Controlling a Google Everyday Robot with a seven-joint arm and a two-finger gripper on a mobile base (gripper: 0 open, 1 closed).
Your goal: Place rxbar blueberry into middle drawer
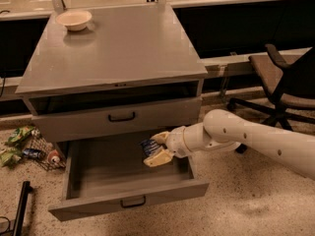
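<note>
Over the right side of the open middle drawer point(127, 201), the gripper point(151, 150) holds the rxbar blueberry point(148, 144) between its jaws.

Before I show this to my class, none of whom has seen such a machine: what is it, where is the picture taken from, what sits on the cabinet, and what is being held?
This is a mobile robot with one white arm that reaches in from the right. There is a single camera view, looking down on the front of a grey cabinet; where the camera is mounted is not known. At the arm's tip is the gripper, a simple hand with two pale fingers. The fingers are closed on the rxbar blueberry, a small snack bar in a dark wrapper. The gripper holds it over the right rear part of the middle drawer, which is pulled open. The drawer above is shut. On the cabinet's top stands a beige bowl, at the far left corner.
</note>
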